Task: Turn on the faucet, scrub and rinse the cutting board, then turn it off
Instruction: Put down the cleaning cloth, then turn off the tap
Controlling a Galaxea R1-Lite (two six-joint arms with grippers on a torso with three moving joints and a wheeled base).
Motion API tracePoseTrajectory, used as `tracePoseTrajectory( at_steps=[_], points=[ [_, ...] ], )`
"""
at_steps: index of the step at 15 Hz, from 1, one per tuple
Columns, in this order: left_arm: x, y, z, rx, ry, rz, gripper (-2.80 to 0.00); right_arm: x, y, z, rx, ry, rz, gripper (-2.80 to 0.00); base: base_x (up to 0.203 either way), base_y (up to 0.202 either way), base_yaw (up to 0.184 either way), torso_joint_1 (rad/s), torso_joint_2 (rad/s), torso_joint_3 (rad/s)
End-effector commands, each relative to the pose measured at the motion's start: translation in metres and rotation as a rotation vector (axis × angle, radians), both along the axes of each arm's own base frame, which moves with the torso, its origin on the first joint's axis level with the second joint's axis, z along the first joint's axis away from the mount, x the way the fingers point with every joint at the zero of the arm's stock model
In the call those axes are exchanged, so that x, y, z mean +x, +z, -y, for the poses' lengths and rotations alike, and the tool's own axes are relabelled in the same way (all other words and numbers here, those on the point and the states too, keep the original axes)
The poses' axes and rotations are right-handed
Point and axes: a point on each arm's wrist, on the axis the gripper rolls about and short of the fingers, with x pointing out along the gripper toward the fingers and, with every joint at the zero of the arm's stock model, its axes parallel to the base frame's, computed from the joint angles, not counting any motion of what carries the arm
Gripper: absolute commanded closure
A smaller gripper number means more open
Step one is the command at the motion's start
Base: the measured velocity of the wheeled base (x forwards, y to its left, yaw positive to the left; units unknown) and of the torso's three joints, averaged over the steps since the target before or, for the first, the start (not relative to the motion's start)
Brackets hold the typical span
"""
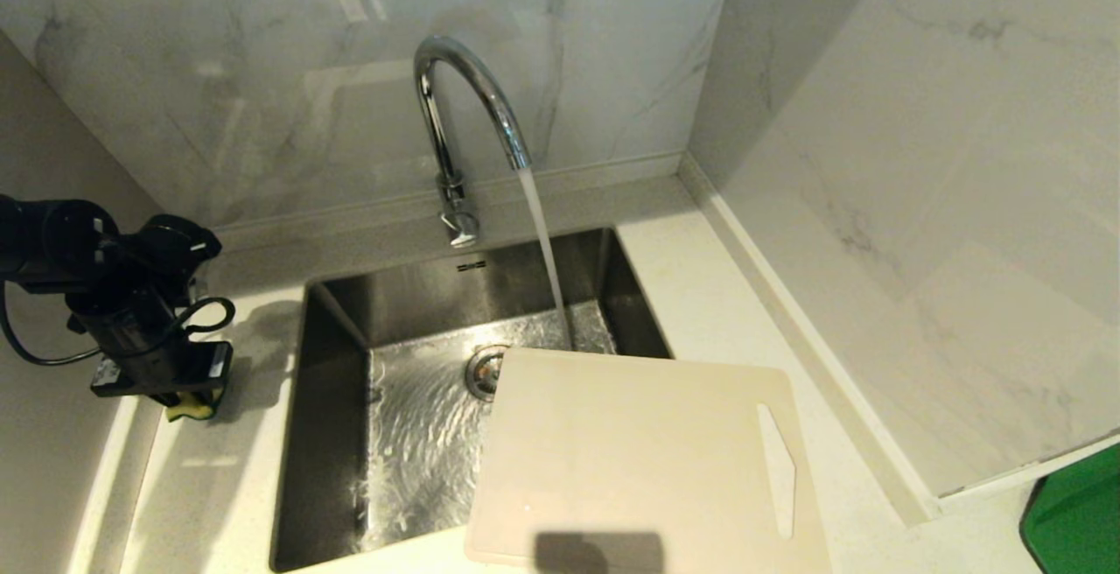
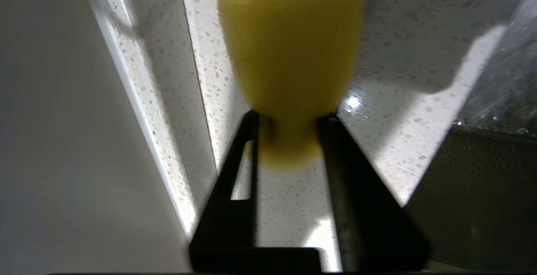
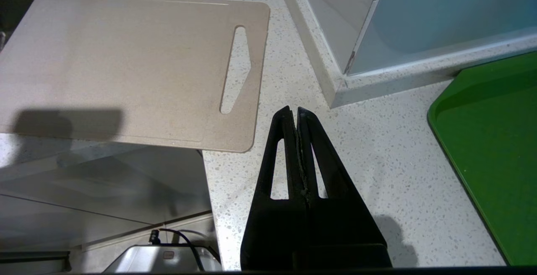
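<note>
Gripping sponge (image 2: pixel 293 57): left end effector (image 2: pixel 289 118) | speckled counter (image 1: pixel 700 294) | marble walls (image 1: pixel 919 163)

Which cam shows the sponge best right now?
Left wrist view: the yellow sponge takes up the top middle of the frame, pinched between the left end effector's fingers. Head view shows only a small yellow-green corner under that end effector. Right wrist view doesn't show it.
</note>
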Motion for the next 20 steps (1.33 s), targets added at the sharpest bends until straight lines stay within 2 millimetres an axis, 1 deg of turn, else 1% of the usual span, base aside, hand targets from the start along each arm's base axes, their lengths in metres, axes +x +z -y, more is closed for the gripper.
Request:
tracePoseTrajectory(
  at_steps=[1,5,6,8,9,10,12,14,16,17,20],
  points=[
    [0.004,-0.005,-0.002,0.007,-0.007,-0.015,-2.80,0.000,0.000,0.000,-0.001,0.000,-0.001,0.00,0.000,0.000,0.000,0.000,0.00,0.000],
    [0.004,0.003,-0.001,0.014,-0.019,0.008,-2.80,0.000,0.000,0.000,-0.001,0.001,-0.001,0.00,0.000,0.000,0.000,0.000,0.00,0.000],
    [0.003,0.010,-0.001,0.017,-0.030,0.025,-2.80,0.000,0.000,0.000,-0.001,-0.001,-0.001,0.00,0.000,0.000,0.000,0.000,0.00,0.000],
    [-0.002,0.037,0.000,0.031,-0.098,0.095,-2.80,0.000,0.000,0.000,-0.001,0.000,-0.001,0.00,0.000,0.000,0.000,0.000,0.00,0.000],
    [-0.004,0.052,0.005,0.034,-0.146,0.133,-2.80,0.000,0.000,0.000,-0.001,0.001,-0.001,0.00,0.000,0.000,0.000,0.000,0.00,0.000],
    [-0.008,0.066,0.015,0.032,-0.206,0.163,-2.80,0.000,0.000,0.000,-0.001,0.000,-0.001,0.00,0.000,0.000,0.000,0.000,0.00,0.000],
    [-0.015,0.087,0.031,0.041,-0.290,0.201,-2.80,0.000,0.000,0.000,-0.001,-0.001,-0.001,0.00,0.000,0.000,0.000,0.000,0.00,0.000],
    [-0.019,0.096,0.050,0.039,-0.370,0.220,-2.80,0.000,0.000,0.000,-0.001,0.000,-0.001,0.00,0.000,0.000,0.000,0.000,0.00,0.000],
    [-0.019,0.106,0.066,0.030,-0.426,0.248,-2.80,0.000,0.000,0.000,-0.001,0.000,-0.001,0.00,0.000,0.000,0.000,0.000,0.00,0.000],
    [-0.016,0.111,0.075,0.020,-0.456,0.267,0.00,0.000,0.000,0.000,-0.001,0.000,-0.001,0.00,0.000,0.000,0.000,0.000,0.00,0.000],
    [-0.008,0.118,0.108,0.012,-0.542,0.310,0.00,0.000,0.000,0.000,-0.001,0.000,-0.001,0.00,0.000,0.000,0.000,0.000,0.00,0.000]
  ],
)
